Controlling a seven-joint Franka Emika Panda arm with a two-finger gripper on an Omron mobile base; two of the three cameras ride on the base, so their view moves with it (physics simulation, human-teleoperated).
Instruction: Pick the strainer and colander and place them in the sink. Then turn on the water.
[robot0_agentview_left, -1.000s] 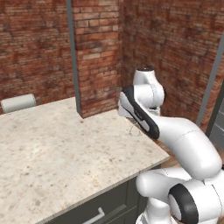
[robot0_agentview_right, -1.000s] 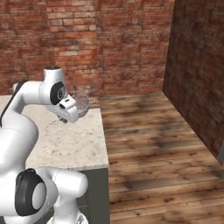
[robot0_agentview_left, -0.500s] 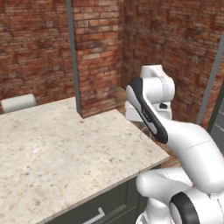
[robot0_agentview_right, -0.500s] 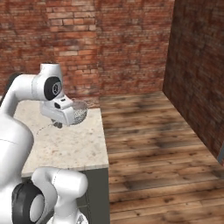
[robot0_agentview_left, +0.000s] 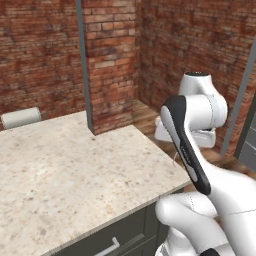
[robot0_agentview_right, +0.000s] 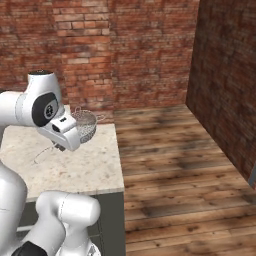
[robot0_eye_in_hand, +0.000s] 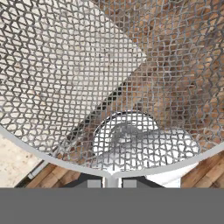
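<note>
We are carrying the strainer (robot0_agentview_right: 86, 124), clamped in the pincer (robot0_agentview_right: 64, 144), above the desk's right end.

At left centre of the right base view, we are holding the pincer together on the strainer's rim, with the mesh basket hanging over the desk (robot0_agentview_right: 75, 165) near its right edge; in the hand view the mesh (robot0_eye_in_hand: 109, 78) is spreading across the frame, its rim meeting the fingertips (robot0_eye_in_hand: 89, 183) at bottom centre. We are judging this the transport step for the strainer: next we need to find the sink, bring the basket over it and lower it in. Rightward, beyond the desk edge, open wooden floor (robot0_agentview_right: 175, 170) is giving swinging room; the brick wall (robot0_agentview_right: 225, 75) at right is bounding it.
</note>
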